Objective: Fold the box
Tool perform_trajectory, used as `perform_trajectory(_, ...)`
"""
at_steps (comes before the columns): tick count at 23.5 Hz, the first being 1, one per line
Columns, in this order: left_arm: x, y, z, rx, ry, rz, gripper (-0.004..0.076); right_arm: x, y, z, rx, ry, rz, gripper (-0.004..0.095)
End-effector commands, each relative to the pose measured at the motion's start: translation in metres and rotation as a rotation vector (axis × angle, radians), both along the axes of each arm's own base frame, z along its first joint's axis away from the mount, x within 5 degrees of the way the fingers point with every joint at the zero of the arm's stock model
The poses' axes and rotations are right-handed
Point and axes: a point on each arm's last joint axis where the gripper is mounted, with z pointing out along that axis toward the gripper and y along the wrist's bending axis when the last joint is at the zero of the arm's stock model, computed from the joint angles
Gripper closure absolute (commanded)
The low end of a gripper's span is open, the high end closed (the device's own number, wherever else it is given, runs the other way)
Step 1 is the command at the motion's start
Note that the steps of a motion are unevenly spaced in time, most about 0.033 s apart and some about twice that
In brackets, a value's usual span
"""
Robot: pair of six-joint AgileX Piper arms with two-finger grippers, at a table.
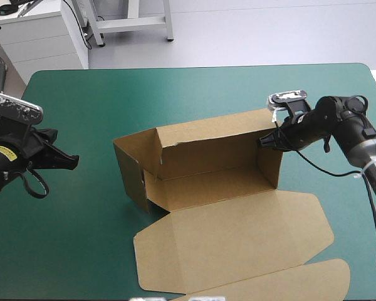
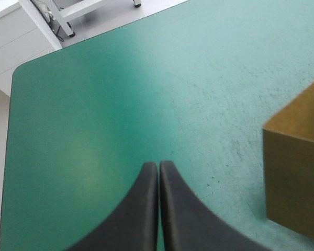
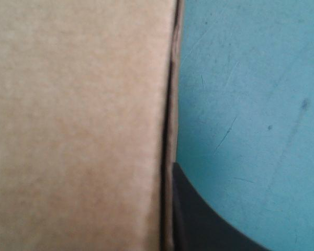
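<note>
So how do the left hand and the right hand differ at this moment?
The left hand is shut on nothing, its fingers meeting over bare teal-green cover; the right hand is shut on the box, pinching its right end wall. The left hand sits clear of the box, off its left end; the right hand touches it. Both point toward the box.

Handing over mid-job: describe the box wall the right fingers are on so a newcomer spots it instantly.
On the teal-green table sits the brown box, walls raised, lid flat toward the near edge. At its right end stands the end wall. Unlike the left end wall, its top is pinched by the right gripper.
</note>
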Motion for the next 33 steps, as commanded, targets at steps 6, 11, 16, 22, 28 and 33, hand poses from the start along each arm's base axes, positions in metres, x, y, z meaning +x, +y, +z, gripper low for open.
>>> perform_trajectory(6, -0.002, 0.000, 0.016, -0.032, -0.119, 0.004, 0.0731, 0.049, 0.012, -0.012, 0.058, 0.028, -0.029, 0.0917)
perform_trajectory(11, -0.002, 0.000, 0.016, -0.034, -0.121, 0.004, 0.0731, 0.073, 0.018, -0.018, 0.093, 0.022, -0.035, 0.0916)
perform_trajectory(16, -0.002, 0.000, 0.016, -0.036, -0.119, 0.003, 0.0731, 0.081, 0.020, -0.015, 0.081, 0.006, -0.004, 0.0812)
perform_trajectory(22, -0.003, 0.000, 0.015, -0.036, -0.109, 0.004, 0.0731, 0.071, 0.017, 0.038, 0.041, -0.016, 0.059, 0.0284)
perform_trajectory(28, -0.003, 0.000, 0.016, -0.037, -0.113, 0.004, 0.0731, 0.058, 0.015, 0.084, 0.062, -0.161, 0.068, 0.0173)
perform_trajectory(33, -0.003, 0.000, 0.016, -0.037, -0.113, 0.004, 0.0731, 0.081, 0.017, 0.050, 0.019, -0.081, 0.056, 0.0173)
